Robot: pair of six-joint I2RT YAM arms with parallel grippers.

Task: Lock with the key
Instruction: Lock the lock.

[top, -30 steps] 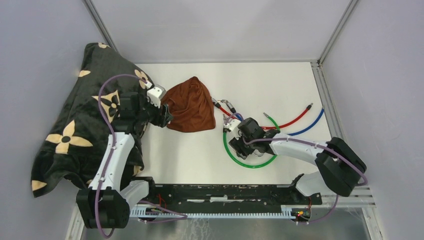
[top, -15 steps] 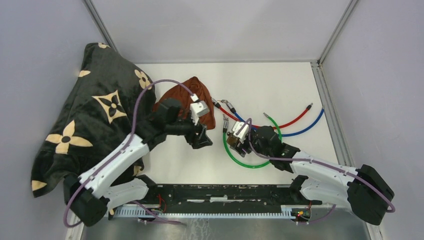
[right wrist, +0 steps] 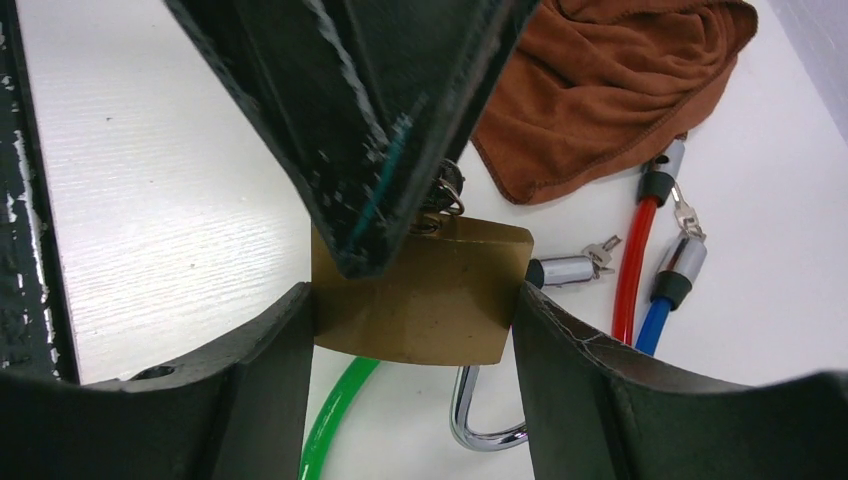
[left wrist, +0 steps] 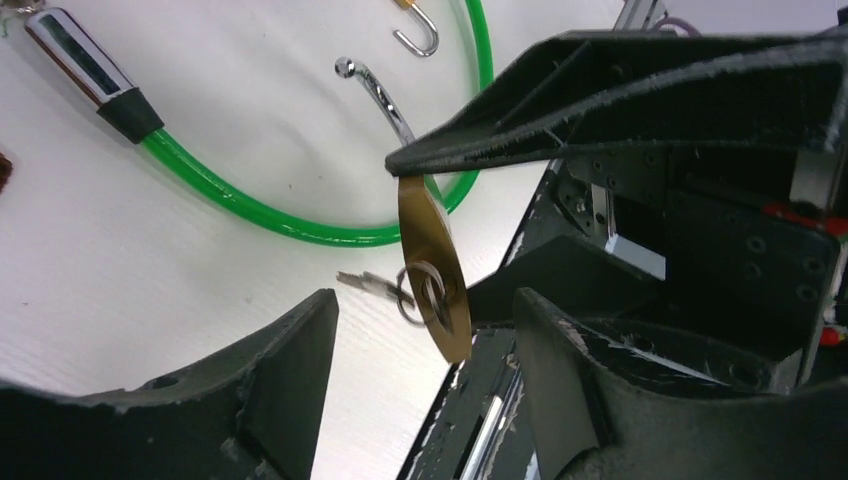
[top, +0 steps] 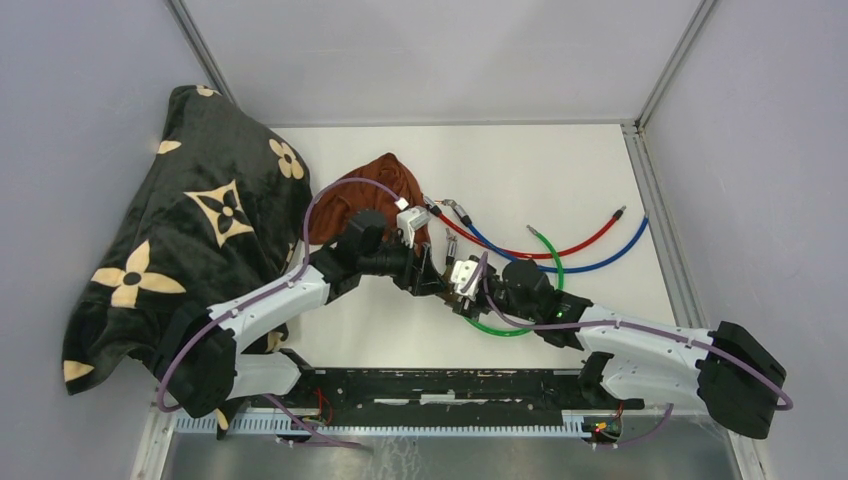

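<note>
Because the task calls for one arm to steady the lock while the other works the key, the top view shows the left gripper [top: 432, 274] and the right gripper [top: 464, 284] standing tip to tip over the table [top: 560, 160], beside the green cable [top: 500, 330]. The padlock [left wrist: 432, 250] is too small to make out in this view. The brown cloth [top: 375, 195] and the patterned blanket [top: 190, 230] lie off to the left, apart from the work.

In the left wrist view, the padlock hangs edge-on between the left fingers [left wrist: 290, 370]. These stand apart and touch neither face, so this hand is released and holds nothing. The key ring [left wrist: 420, 295] and a small key [left wrist: 365, 285] sit at the lock's lower end, inside that gap. This looks arranged so that the left jaws can close on the key. The shackle [left wrist: 385, 100] has its free end unseated, so locking is not yet done.

In the right wrist view, the right fingers [right wrist: 250, 400] press both narrow sides of the brass body, so the padlock is clamped. This grip leaves the key end exposed. Whether a key is seated in the keyhole cannot be determined.
</note>
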